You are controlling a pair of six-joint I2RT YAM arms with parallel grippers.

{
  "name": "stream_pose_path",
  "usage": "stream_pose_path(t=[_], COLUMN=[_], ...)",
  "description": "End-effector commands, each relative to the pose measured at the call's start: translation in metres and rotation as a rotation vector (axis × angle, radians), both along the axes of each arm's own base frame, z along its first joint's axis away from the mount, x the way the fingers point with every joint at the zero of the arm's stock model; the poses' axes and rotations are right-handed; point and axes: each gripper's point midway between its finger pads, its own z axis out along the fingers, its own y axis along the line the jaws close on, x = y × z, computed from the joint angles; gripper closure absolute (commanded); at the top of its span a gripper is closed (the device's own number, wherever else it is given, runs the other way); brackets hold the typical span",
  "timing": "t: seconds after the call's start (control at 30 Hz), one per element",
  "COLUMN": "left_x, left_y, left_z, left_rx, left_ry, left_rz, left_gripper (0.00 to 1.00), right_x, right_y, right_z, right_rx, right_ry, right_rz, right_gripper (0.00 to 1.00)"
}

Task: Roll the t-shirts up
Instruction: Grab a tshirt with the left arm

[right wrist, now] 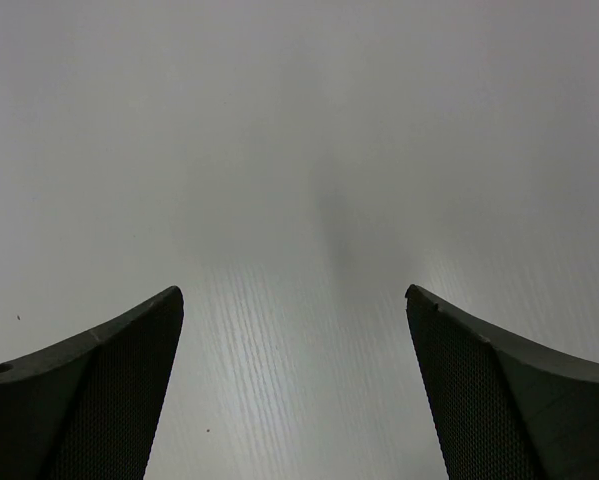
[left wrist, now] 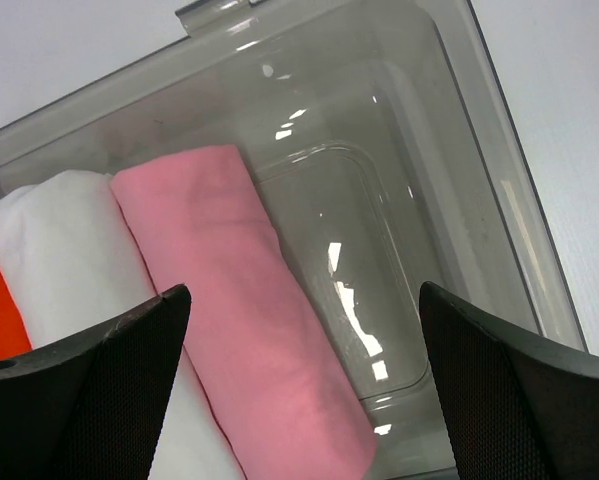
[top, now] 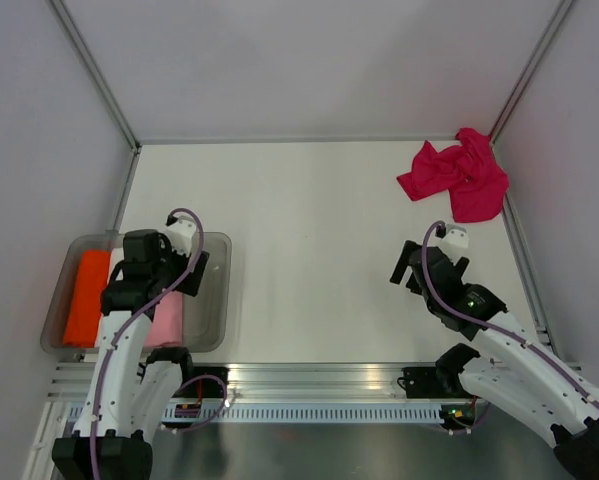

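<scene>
A deep magenta t-shirt (top: pixel 457 175) lies crumpled in the table's far right corner. Three rolled t-shirts lie side by side in a clear plastic tub (top: pixel 219 290) at the near left: orange (top: pixel 87 298), white (left wrist: pixel 69 250) and light pink (left wrist: pixel 249 300). My left gripper (left wrist: pixel 304 290) hangs open over the tub's right half, just above the pink roll, with nothing between its fingers. Over bare table right of centre, my right gripper (right wrist: pixel 294 290) is open and empty. It sits well short of the magenta t-shirt, which its wrist view does not show.
The tub's right part (left wrist: pixel 459 180) holds nothing. Grey walls with metal posts close in the table at the back and sides. An aluminium rail (top: pixel 309 380) with both arm bases runs along the near edge.
</scene>
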Motion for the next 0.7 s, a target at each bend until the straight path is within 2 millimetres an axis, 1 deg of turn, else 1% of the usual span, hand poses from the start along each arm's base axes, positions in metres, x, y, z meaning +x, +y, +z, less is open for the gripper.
stream_pose_path(t=[0.0,0.03,0.07,0.1,0.13,0.17,0.2,0.23,0.27,0.3,0.33,0.37,0.4,0.43,0.47,0.5,0.53,0.57,0.6,0.63,0.67], left_x=[0.017,0.021,0.025,0.03,0.032,0.038,0.038,0.041,0.05,0.052,0.056,0.061,0.066,0.07,0.073,0.075,0.076,0.076,0.075,0.074,0.074], left_y=[0.001,0.003,0.0,-0.009,-0.03,-0.041,-0.059,-0.067,-0.073,-0.083,-0.084,-0.085,-0.085,-0.081,-0.079,-0.077,-0.076,-0.076,-0.075,-0.076,-0.076], left_z=[0.041,0.048,0.054,0.068,0.077,0.092,0.103,0.112,0.124,0.131,0.132,0.143,0.133,0.131,0.13,0.127,0.126,0.125,0.125,0.125,0.124], left_rx=[-0.034,-0.047,-0.064,-0.09,-0.155,-0.195,-0.271,-0.325,-0.365,-0.422,-0.436,-0.44,-0.443,-0.423,-0.407,-0.385,-0.376,-0.368,-0.356,-0.351,-0.346], left_ry=[-0.122,-0.148,-0.158,-0.185,-0.196,-0.207,-0.207,-0.204,-0.195,-0.177,-0.156,-0.168,-0.121,-0.118,-0.119,-0.118,-0.119,-0.119,-0.126,-0.13,-0.13], left_rz=[0.055,0.088,0.075,0.031,-0.082,-0.131,-0.208,-0.218,-0.233,-0.252,-0.251,-0.261,-0.249,-0.229,-0.223,-0.222,-0.224,-0.23,-0.244,-0.256,-0.261], left_gripper=[0.0,0.0,0.0,0.0,0.0,0.0,0.0,0.0,0.0,0.03,0.04,0.05,0.05,0.05,0.05,0.04,0.04,0.01,0.01,0.0,0.0], right_x=[0.013,0.016,0.019,0.029,0.035,0.047,0.055,0.071,0.085,0.108,0.122,0.143,0.162,0.18,0.198,0.215,0.224,0.235,0.244,0.248,0.254], right_y=[0.01,0.017,0.024,0.035,0.042,0.044,0.042,0.036,0.037,0.027,0.027,0.023,-0.005,-0.015,-0.026,-0.058,-0.071,-0.087,-0.111,-0.129,-0.141], right_z=[0.018,0.022,0.027,0.046,0.049,0.073,0.082,0.074,0.102,0.087,0.089,0.112,0.112,0.096,0.104,0.081,0.071,0.073,0.038,0.025,0.022], right_rx=[0.043,0.03,0.026,0.049,0.04,0.023,-0.008,-0.098,-0.125,-0.173,-0.157,-0.125,-0.109,-0.1,-0.063,-0.057,-0.051,-0.045,-0.061,-0.063,-0.072], right_ry=[-0.064,-0.069,-0.083,-0.142,-0.145,-0.194,-0.2,-0.149,-0.162,-0.085,-0.062,-0.092,-0.081,-0.037,-0.06,-0.004,0.023,0.028,0.114,0.153,0.182], right_rz=[0.013,0.066,0.118,0.162,0.193,0.194,0.17,0.118,0.115,0.076,0.081,0.061,-0.015,-0.045,-0.08,-0.171,-0.202,-0.243,-0.297,-0.34,-0.369], right_gripper=[0.02,0.02,0.02,0.02,0.02,0.02,0.02,0.02,0.02,0.02,0.02,0.02,0.02,0.02,0.02,0.02,0.02,0.02,0.02,0.02,0.02])
